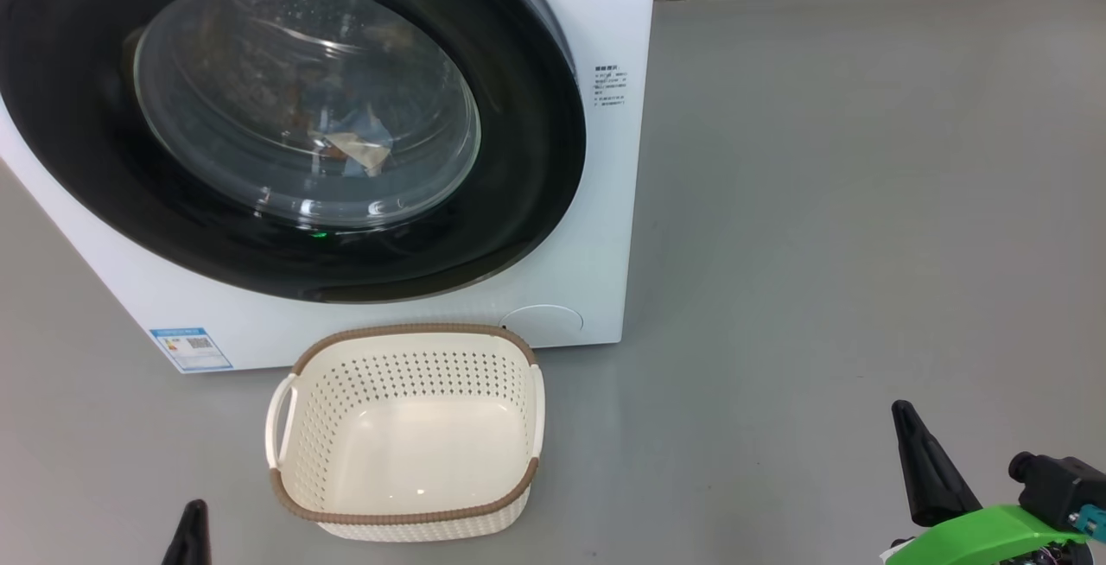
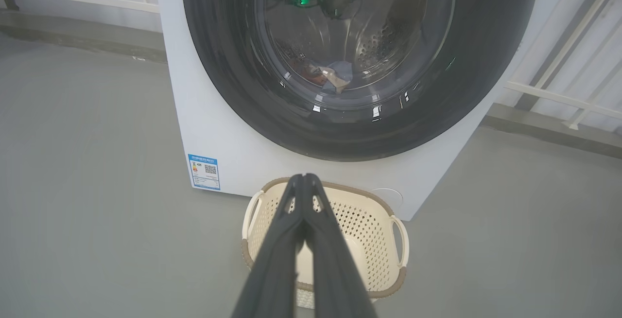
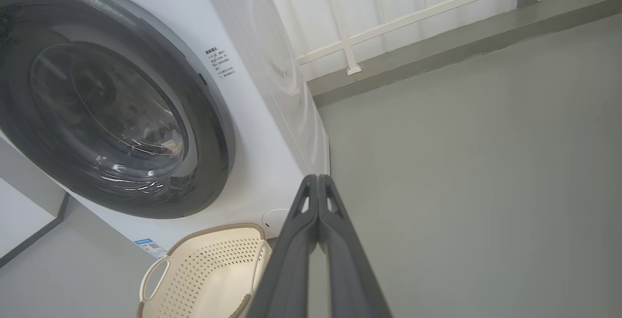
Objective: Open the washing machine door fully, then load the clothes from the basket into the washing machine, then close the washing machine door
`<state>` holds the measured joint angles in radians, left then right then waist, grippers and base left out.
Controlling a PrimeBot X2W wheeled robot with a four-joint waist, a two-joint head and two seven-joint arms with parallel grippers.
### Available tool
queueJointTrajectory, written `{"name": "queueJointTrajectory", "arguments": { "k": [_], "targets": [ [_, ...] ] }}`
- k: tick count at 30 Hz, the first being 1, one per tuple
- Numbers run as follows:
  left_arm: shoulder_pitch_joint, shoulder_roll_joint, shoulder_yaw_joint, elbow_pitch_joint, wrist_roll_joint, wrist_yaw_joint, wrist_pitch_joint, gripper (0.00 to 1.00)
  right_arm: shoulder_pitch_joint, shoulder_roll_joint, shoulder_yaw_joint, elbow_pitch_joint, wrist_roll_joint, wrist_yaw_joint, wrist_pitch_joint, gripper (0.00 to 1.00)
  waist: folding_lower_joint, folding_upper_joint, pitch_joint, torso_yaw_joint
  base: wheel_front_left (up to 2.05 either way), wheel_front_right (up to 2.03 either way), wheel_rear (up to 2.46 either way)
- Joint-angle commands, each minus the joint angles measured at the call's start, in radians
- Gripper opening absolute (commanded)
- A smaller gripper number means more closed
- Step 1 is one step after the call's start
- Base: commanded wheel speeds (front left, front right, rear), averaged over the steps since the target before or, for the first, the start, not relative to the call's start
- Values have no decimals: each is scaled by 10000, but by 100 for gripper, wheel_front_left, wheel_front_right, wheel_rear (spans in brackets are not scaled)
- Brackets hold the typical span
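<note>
The washing machine (image 1: 609,228) is a white box on the grey floor. Its door (image 1: 536,159), with a glossy black rim and a glass bowl, lies flat against the front. Through the glass, light blue and orange-brown clothes (image 1: 354,149) lie in the steel drum, and they appear as clothes (image 2: 335,74) in the left wrist view too. The cream basket (image 1: 406,330) stands before the machine with nothing in it. My left gripper (image 2: 304,178) is shut, fingertips pressed together left of the basket (image 2: 384,240). My right gripper (image 3: 318,178) is shut too, hanging right of the basket (image 3: 204,269) and holding nothing.
A blue label (image 1: 191,348) marks the machine's lower left corner, and a round flap (image 1: 543,323) sits at its lower right. White railing (image 3: 350,41) on a grey kerb runs behind the machine. Open grey floor (image 1: 864,202) stretches to the right.
</note>
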<state>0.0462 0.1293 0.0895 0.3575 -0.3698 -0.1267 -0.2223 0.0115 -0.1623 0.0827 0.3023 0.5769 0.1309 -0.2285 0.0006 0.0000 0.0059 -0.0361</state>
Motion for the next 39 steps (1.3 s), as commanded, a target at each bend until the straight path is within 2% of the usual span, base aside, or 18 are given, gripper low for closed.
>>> {"name": "queueJointTrajectory", "arguments": {
  "k": [1, 39],
  "targets": [
    [-258, 119, 76, -276, -329, -4, 64, 0, -280, -90, -151, -261, 390, 0, 82, 0, -3, 0, 6, 6, 0, 0, 0],
    [-691, -189, 127, -567, -4407, -16, 1171, 0, -590, 288, -724, -366, 3781, -1, 1177, 0, -4, 0, -4, 126, 0, 0, 0]
  ]
}}
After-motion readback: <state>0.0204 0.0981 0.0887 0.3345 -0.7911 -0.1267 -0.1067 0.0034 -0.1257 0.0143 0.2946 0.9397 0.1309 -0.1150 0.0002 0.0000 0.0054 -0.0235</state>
